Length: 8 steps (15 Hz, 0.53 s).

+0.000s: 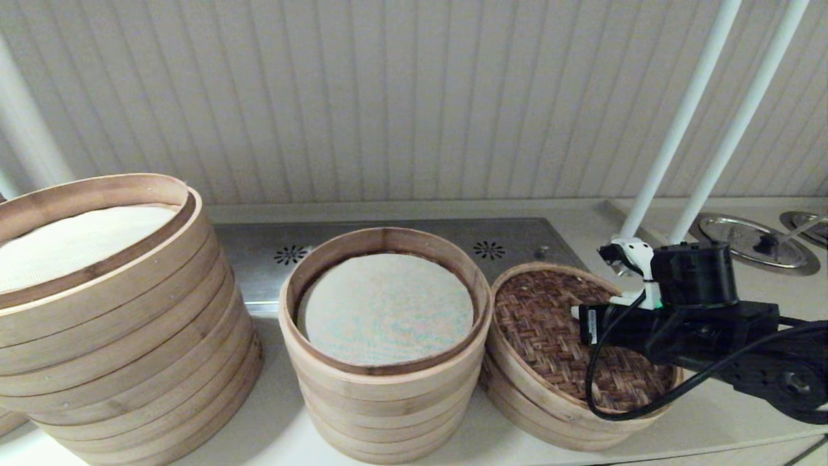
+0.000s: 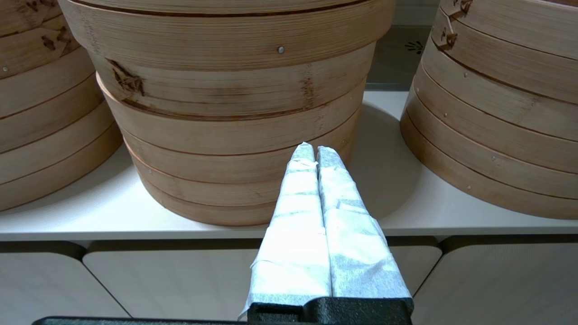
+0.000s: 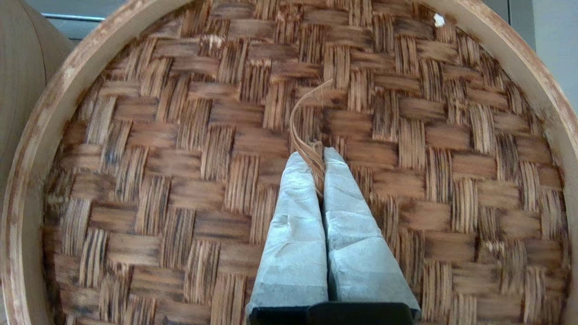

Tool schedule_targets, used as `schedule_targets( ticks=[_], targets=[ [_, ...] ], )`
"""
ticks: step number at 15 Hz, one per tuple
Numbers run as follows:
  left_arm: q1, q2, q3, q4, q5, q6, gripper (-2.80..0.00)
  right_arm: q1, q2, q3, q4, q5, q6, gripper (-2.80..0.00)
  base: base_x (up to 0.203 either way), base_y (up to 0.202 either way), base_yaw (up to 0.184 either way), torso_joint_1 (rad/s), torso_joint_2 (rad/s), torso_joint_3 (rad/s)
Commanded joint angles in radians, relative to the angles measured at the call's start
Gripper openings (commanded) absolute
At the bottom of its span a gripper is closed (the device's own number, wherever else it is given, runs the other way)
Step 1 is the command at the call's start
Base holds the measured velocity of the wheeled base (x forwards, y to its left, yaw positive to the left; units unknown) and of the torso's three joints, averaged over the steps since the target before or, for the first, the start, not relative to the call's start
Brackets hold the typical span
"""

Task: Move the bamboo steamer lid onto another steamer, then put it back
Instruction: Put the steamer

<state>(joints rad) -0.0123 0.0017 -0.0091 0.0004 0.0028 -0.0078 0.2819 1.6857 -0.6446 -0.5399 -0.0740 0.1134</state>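
Observation:
The bamboo steamer lid, dark woven top in a pale rim, lies slightly tilted over a low basket at the right of the counter. My right gripper is over the lid's middle. In the right wrist view my right gripper is shut on the thin bamboo loop handle that stands up from the weave. The other steamer, a medium stack with a flecked off-white liner, stands uncovered just left of the lid. My left gripper is shut and empty, low before the counter edge.
A much wider stack with a white cloth stands at the left. Behind the stacks runs a steel vent panel. Two white poles rise at the back right beside round metal lids. The counter's front edge is close.

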Motion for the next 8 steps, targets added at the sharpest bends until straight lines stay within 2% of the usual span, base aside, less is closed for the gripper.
schedule_targets(
  ticks=[1,8],
  targets=[
    [0.0,0.0,0.0,0.0,0.0,0.0,-2.8,0.008,0.005,-0.013,-0.003,-0.001,0.002,-2.8,0.0,0.0,0.0,0.0,0.0,0.0],
    [0.0,0.0,0.0,0.0,0.0,0.0,-2.8,0.025,0.022,-0.032,-0.003,-0.003,0.0,-2.8,0.0,0.0,0.0,0.0,0.0,0.0]
  ],
)
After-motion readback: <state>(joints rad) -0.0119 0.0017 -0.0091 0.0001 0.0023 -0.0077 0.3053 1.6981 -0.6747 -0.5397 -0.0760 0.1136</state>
